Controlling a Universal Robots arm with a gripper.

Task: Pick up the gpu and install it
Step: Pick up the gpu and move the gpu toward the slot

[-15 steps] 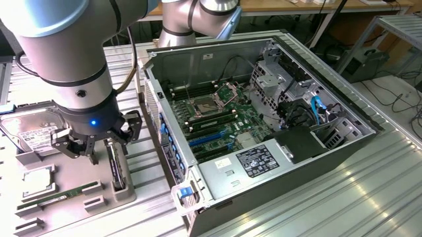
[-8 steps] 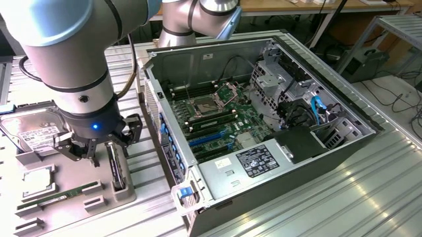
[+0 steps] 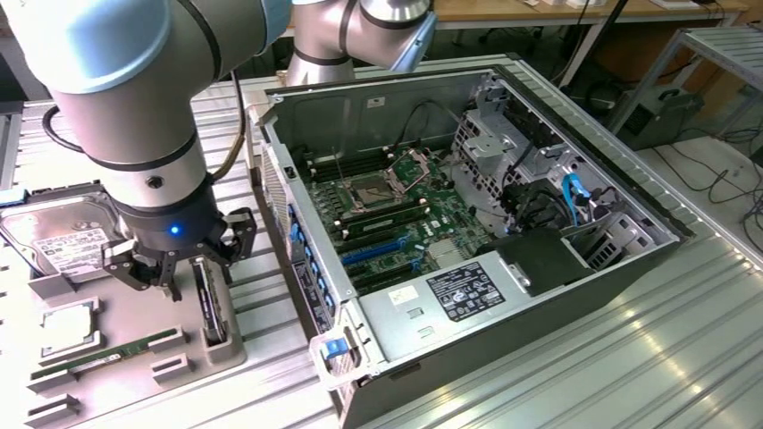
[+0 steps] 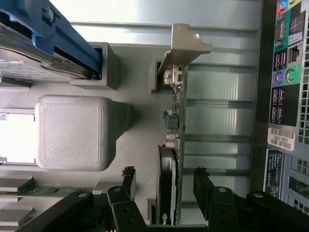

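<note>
The gripper (image 3: pixel 191 271) hangs wide open above the grey holder tray (image 3: pixel 131 313), gripping nothing. In the wrist view its two fingers (image 4: pixel 129 175) straddle the gpu (image 4: pixel 174 121) with a gap on each side. The gpu stands edge-on in the tray's slot. The open computer case (image 3: pixel 394 107) lies to the exterior view's right.

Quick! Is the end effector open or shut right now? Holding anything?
End effector: open, straddling the upright gpu, gripping nothing.
</note>
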